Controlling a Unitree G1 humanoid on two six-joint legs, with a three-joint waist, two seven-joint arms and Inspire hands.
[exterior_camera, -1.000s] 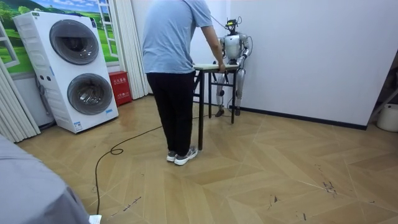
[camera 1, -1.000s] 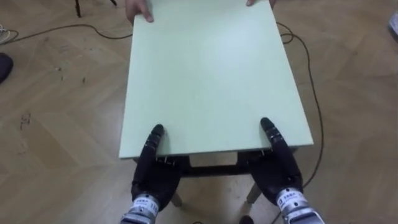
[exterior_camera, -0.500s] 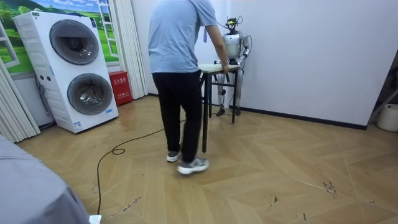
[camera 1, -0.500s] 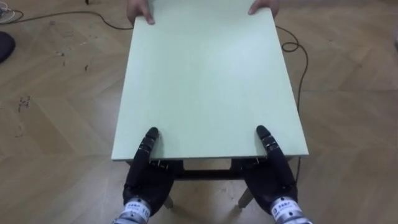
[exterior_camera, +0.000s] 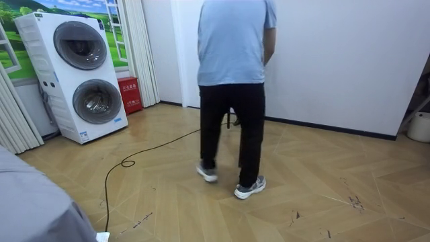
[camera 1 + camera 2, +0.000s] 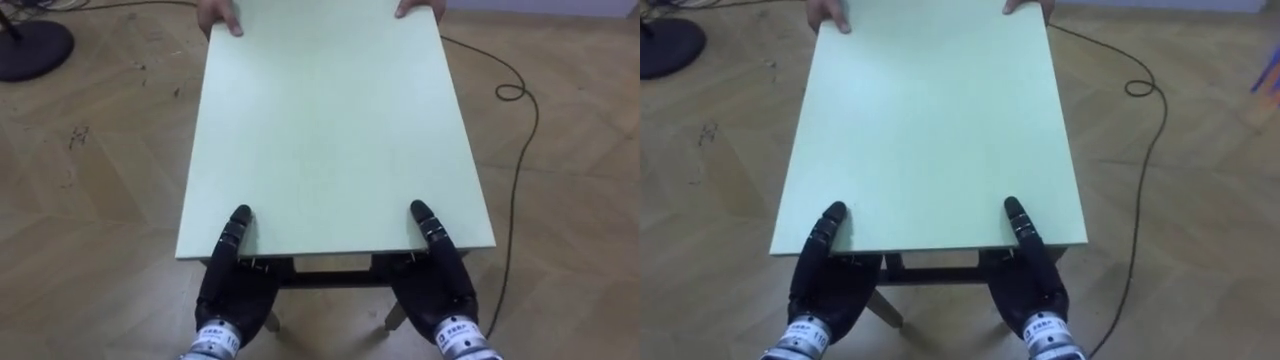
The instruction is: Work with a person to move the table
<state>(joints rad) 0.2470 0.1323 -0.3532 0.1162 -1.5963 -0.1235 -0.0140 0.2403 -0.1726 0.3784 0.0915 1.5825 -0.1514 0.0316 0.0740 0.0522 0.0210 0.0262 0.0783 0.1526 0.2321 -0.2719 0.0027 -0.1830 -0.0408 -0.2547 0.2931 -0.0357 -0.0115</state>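
A pale green table (image 6: 330,130) stretches away from me over the wooden floor. My left hand (image 6: 235,285) grips its near edge at the left, thumb lying on the top and fingers under the board. My right hand (image 6: 435,285) holds the near edge at the right in the same way. At the far edge a person's two hands (image 6: 218,15) clasp the corners. In the room view the person (image 5: 232,87) is mid-stride with their back to the camera, covering the table and me.
A black cable (image 6: 520,150) loops on the floor right of the table. A dark round base (image 6: 30,45) lies at the far left. Stacked washing machines (image 5: 77,74) and a red box (image 5: 127,94) stand at the room view's left, by a white wall.
The floor has slid past under the table, so the camera moved with it. In the room view the person has stepped to the right. Both hands keep their hold.
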